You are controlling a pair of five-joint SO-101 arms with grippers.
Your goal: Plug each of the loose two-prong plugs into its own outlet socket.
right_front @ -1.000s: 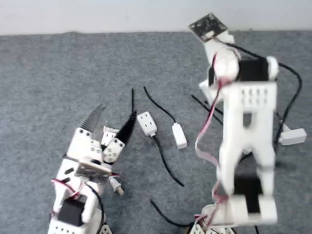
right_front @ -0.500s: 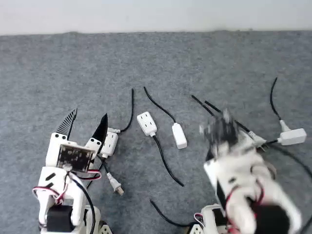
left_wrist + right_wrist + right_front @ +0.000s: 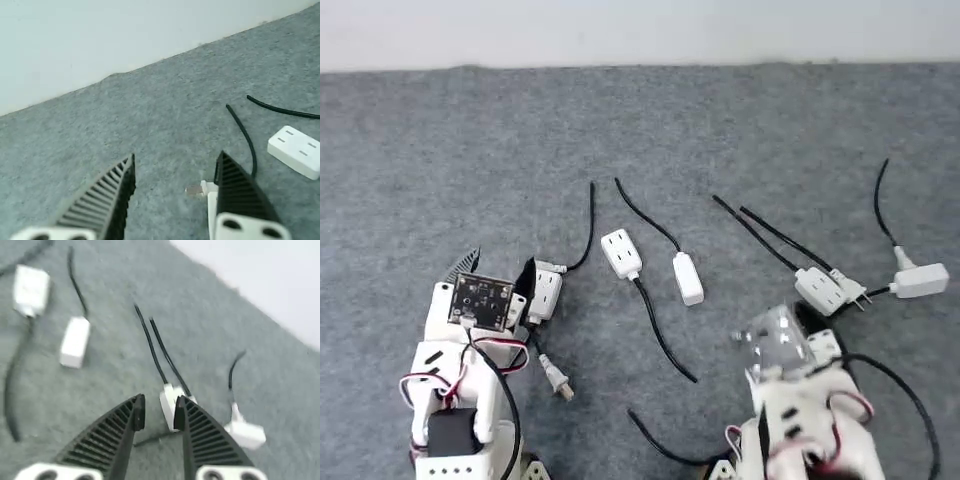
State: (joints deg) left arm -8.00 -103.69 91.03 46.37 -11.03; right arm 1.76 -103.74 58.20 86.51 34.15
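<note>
Grey bench (image 3: pixel 440 150), grasp step probably: left gripper (image 3: pixel 176 156) fingers (image 3: pixel 112 195) are gaping empty beside white plug (image 3: pixel 206 189), right gripper (image 3: pixel 160 398) fingers (image 3: pixel 200 435) are sitting barely parted, empty, near second plug (image 3: pixel 169 402); both needing centring before closing.

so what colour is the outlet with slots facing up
The outlet is white, its cord black; clearest in the high view.

1. Robotics lab test bench.
2. Grey felt mat (image 3: pixel 440 140) covers the table, with a plain white wall (image 3: pixel 620 30) behind.
3. Small white left arm (image 3: pixel 460 400) and right arm (image 3: pixel 800 425), both with exposed servo wiring (image 3: pixel 448 385).
4. Short cut-off cord stubs (image 3: pixel 660 340) lie loose on the mat.
</note>
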